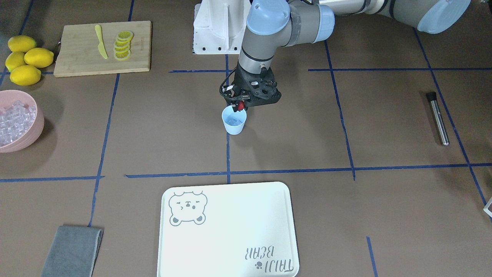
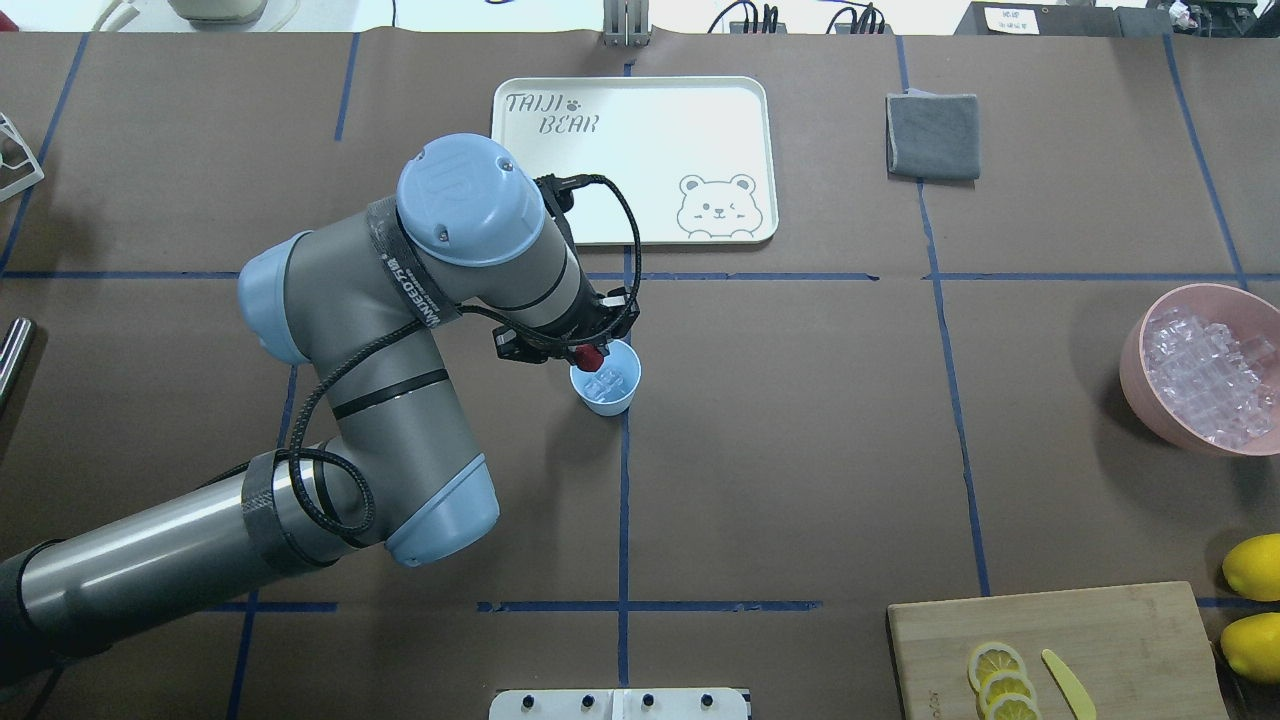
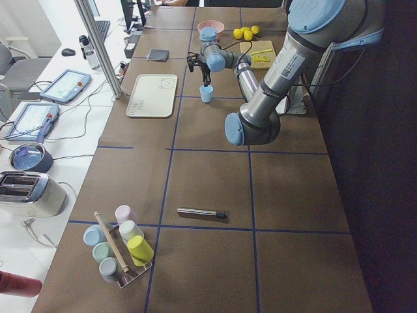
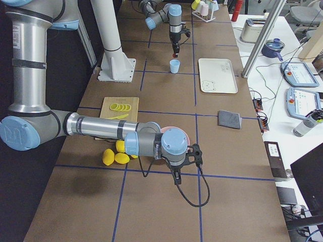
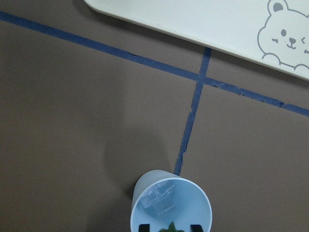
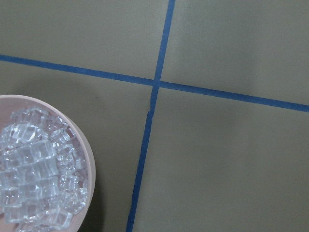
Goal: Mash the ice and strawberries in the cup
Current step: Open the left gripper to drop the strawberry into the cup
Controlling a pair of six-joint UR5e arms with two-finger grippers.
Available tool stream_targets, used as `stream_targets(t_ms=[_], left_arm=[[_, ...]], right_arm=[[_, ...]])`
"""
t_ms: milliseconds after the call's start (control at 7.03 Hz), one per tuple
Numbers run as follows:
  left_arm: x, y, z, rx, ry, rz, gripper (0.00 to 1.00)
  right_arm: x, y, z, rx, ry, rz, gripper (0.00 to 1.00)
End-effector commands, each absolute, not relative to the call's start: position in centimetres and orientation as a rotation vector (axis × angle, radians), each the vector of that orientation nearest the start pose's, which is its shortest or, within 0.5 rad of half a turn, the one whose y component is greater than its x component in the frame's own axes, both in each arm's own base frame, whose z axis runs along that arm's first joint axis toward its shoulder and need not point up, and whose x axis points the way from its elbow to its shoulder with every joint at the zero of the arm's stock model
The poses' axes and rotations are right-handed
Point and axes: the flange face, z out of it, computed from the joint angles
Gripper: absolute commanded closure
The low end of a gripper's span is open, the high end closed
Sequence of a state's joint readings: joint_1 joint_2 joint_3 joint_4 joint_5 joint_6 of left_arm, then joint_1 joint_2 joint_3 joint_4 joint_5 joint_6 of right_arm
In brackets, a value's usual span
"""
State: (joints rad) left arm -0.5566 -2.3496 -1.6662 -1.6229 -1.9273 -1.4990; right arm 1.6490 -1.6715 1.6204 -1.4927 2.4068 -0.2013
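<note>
I log left gripper (image 1: 240,104) clamped on strawberry (image 2: 588,355) over cup (image 2: 606,392) rim, ice (image 5: 159,203) below fingers. Risk: off-centre release, berry clips rim, rolls away. State of right gripper (image 4: 176,179): empty; whether open or closed, cannot tell.

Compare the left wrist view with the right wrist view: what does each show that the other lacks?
Only the left wrist view shows the small light blue plastic cup holding clear ice cubes, the green leaves of the strawberry at the bottom edge, and the white bear-printed tray. Only the right wrist view shows the round pink bowl with its heap of ice. Both show the brown table and blue tape lines.
</note>
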Motion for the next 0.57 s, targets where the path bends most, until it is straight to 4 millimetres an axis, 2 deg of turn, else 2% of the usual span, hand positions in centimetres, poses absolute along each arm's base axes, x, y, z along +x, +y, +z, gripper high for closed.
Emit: stream_targets(t_ms=[0,284,427], left_arm=[[55.09,-45.59,14.00,-0.025,0.983,-0.279,0.96],[55.50,-45.98,14.63,-0.019,0.988,-0.274,0.93],[55.47,-45.96,14.89,-0.018,0.986,-0.271,0.87]], right_arm=[[9.44,-44.41,66.99,0.141,-0.825,-0.126,0.00],[9.44,-44.41,66.99,0.141,-0.825,-0.126,0.00],[9.45,-44.49,66.92,0.142,-0.825,-0.127,0.00]])
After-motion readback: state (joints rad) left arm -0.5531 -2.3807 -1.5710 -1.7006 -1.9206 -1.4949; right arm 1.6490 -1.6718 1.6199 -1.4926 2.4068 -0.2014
